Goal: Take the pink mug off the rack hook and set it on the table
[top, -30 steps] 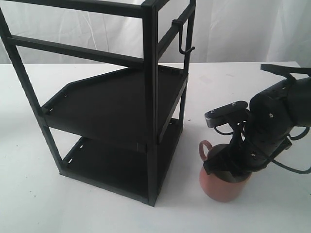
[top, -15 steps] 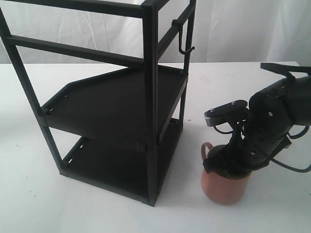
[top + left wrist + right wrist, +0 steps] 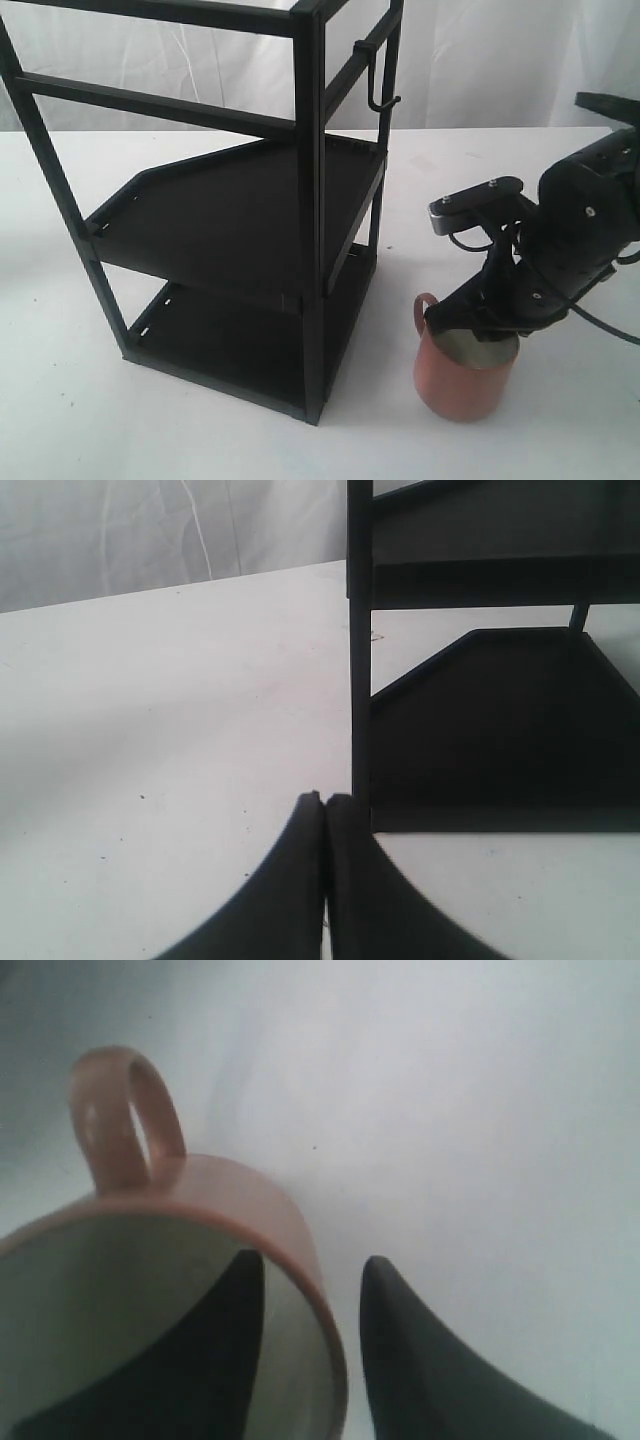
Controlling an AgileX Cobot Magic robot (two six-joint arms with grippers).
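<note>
The pink mug (image 3: pixel 465 375) stands upright on the white table (image 3: pixel 200 440), just right of the black rack (image 3: pixel 230 215), with its handle toward the rack. My right gripper (image 3: pixel 480 325) hovers at its rim, open. In the right wrist view one finger (image 3: pixel 215 1350) hangs inside the cream interior and the other (image 3: pixel 430 1360) outside, with the mug (image 3: pixel 260 1210) wall between them and a gap on each side. The rack hook (image 3: pixel 378 95) on the upper side bar is bare. My left gripper (image 3: pixel 325 798) is shut and holds nothing, well above the table near the rack's corner post (image 3: pixel 359 630).
The rack's two black shelves (image 3: pixel 240 200) hold nothing. A white curtain (image 3: pixel 500 60) backs the scene. White tabletop (image 3: pixel 560 440) stretches in front of and to the right of the mug. The left arm is outside the exterior view.
The mug came down a little onto the table. My right gripper has let go of it, then risen, uncovering the rim. The left gripper's earlier state is not shown.
</note>
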